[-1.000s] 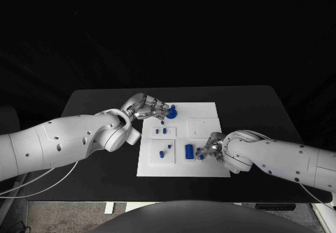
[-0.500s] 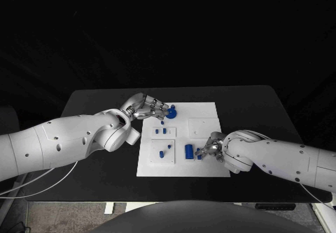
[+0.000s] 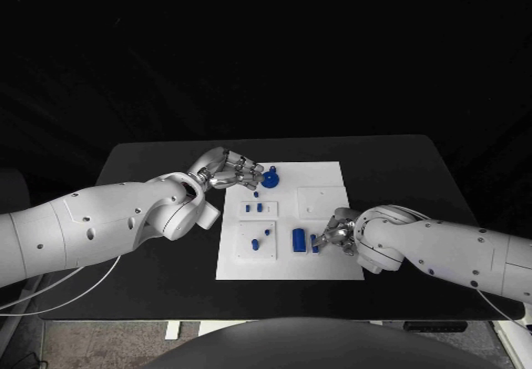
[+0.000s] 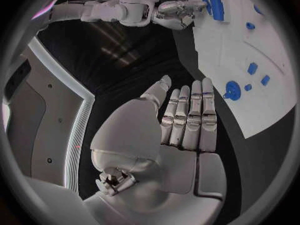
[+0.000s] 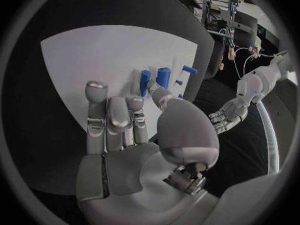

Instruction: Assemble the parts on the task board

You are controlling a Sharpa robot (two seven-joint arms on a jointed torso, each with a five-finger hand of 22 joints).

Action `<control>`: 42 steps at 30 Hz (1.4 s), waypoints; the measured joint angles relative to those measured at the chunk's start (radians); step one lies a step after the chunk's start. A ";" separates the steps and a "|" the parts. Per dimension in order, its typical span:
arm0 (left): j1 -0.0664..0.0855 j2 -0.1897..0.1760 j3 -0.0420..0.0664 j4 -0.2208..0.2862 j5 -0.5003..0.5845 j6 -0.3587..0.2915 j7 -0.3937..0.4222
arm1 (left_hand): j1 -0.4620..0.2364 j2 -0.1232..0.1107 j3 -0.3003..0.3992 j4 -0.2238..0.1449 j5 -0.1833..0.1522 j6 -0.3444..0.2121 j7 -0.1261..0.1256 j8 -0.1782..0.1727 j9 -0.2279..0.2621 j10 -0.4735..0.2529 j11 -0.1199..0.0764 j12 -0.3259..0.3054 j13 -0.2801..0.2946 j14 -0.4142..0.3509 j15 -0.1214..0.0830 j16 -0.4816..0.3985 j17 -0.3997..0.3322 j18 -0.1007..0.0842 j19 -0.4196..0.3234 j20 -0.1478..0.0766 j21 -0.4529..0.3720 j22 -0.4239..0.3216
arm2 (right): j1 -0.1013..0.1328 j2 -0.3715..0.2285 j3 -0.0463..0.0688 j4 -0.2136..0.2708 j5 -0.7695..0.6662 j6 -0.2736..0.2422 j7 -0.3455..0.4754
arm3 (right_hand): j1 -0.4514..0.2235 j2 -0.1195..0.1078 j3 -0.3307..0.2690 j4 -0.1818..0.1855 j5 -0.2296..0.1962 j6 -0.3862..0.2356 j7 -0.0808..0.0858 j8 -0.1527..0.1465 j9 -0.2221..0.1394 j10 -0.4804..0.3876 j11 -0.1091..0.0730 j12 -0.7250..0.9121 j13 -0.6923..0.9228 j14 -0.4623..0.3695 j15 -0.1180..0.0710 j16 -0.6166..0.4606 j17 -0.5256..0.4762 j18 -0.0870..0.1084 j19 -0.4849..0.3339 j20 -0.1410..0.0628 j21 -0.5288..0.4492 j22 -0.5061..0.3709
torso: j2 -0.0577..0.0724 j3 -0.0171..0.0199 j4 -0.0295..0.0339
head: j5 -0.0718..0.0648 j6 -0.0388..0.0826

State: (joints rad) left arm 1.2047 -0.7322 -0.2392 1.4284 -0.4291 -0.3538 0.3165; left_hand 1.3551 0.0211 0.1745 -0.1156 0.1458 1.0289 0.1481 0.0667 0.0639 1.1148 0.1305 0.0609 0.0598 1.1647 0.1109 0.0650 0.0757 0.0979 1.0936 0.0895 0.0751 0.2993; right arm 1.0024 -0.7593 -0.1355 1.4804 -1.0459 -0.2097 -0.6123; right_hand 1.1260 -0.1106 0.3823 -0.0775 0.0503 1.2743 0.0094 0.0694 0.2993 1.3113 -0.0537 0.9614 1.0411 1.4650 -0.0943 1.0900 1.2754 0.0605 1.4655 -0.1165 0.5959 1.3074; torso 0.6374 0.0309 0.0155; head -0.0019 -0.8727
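The white task board (image 3: 321, 177) lies mid-table with several small blue parts on it. My left hand (image 3: 231, 170) hovers at the board's far left corner, just beside a round blue part (image 3: 270, 181); in the left wrist view its fingers (image 4: 190, 115) lie straight and hold nothing, with the round part (image 4: 232, 91) ahead. My right hand (image 3: 337, 234) rests low over the board's near right area, next to a long blue block (image 3: 299, 240). In the right wrist view its fingers (image 5: 109, 117) are curled, and the thumb reaches toward the blue block (image 5: 145, 82) without gripping it.
Other small blue parts sit in the left column of the board (image 3: 257, 207) (image 3: 255, 244). A recessed square plate (image 3: 319, 201) lies at the board's right. The black table (image 3: 155, 157) runs well past the board on both sides.
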 measured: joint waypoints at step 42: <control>0.000 0.000 0.000 -0.005 0.002 0.006 -0.008 | 0.000 0.000 -0.005 0.005 0.000 0.000 0.000 0.000 0.000 0.000 0.000 0.000 0.000 0.000 0.000 0.000 0.000 0.000 0.000 0.000 0.000 -0.017 | -0.015 0.016 0.004 -0.030 -0.018 -0.003 0.045 | -0.021 0.094 0.023 -0.185 0.003 0.033 -0.010 -0.001 0.046 0.074 -0.013 0.025 0.141 0.000 0.000 -0.004 -0.008 -0.015 0.003 -0.003 0.051 0.000 | 0.000 -0.0015 0.0004 | -0.006 0.000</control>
State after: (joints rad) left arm 1.2047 -0.7322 -0.2392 1.4239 -0.4271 -0.3474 0.3082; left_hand 1.3551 0.0210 0.1692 -0.1103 0.1458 1.0290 0.1481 0.0667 0.0639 1.1148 0.1305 0.0609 0.0598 1.1647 0.1108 0.0649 0.0757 0.0977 1.0936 0.0895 0.0751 0.2825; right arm 0.9874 -0.7436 -0.1315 1.4502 -1.0636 -0.2123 -0.5668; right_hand 1.1053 -0.0166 0.4057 -0.2622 0.0533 1.3077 -0.0003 0.0688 0.3457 1.3852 -0.0667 0.9863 1.1826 1.4650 -0.0943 1.0859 1.2671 0.0451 1.4687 -0.1196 0.6470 1.3073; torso 0.6371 0.0293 0.0159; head -0.0083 -0.8727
